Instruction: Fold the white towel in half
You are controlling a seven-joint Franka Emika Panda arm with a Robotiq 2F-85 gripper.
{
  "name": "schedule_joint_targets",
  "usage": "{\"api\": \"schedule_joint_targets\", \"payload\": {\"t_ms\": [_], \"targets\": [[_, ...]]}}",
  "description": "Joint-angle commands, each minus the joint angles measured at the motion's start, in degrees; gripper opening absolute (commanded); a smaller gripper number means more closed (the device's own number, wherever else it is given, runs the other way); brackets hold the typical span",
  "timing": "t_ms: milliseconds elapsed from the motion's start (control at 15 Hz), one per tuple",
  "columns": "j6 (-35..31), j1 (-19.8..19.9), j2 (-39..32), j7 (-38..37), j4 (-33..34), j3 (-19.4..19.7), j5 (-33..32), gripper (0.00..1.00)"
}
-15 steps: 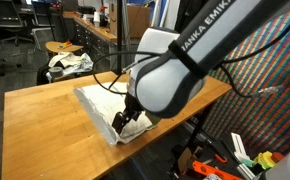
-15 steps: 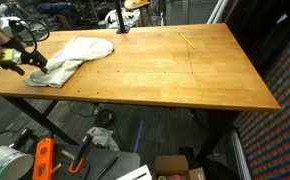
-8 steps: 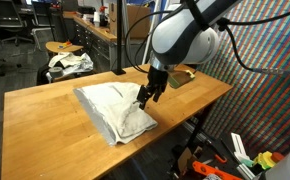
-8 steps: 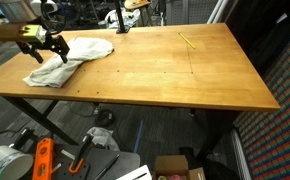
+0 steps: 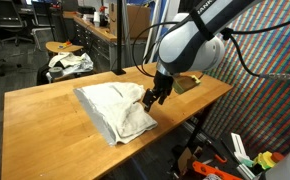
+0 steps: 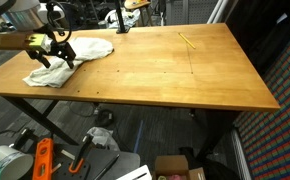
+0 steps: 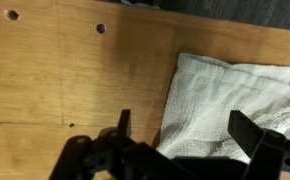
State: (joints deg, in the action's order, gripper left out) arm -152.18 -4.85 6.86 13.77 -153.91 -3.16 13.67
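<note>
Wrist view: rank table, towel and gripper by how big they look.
Largest: table.
Then towel.
The gripper looks about as large as the towel, but only through nearness to the camera; not ranked.

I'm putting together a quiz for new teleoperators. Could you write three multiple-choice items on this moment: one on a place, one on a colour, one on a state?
1. Where does the white towel lie?
A) in the middle of the table
B) near one edge of the table, below the gripper
C) on the floor

2. What colour is the table's top?
A) black
B) white
C) light brown wood

3. How does the gripper stand?
A) open
B) shut on the towel
C) shut on a pen

Answers:
1 B: both exterior views show the towel by a table edge, under the gripper.
2 C: the wrist view shows wood grain.
3 A: the wrist view shows its fingers wide apart above the towel.
</note>
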Motion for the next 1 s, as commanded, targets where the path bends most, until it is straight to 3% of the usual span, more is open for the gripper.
{"api": "schedule_joint_targets", "payload": {"t_ms": [0,600,933], "targets": [[-4.41,-0.72,1.66,-7.79,-2.76,-2.0,-4.78,1.0],[-5.6,0.03,-2.15,-33.32,-0.15,-8.94,-21.54,1.0],[-5.27,0.04,-6.64,-43.94,2.24,-8.4,-30.73,1.0]]}}
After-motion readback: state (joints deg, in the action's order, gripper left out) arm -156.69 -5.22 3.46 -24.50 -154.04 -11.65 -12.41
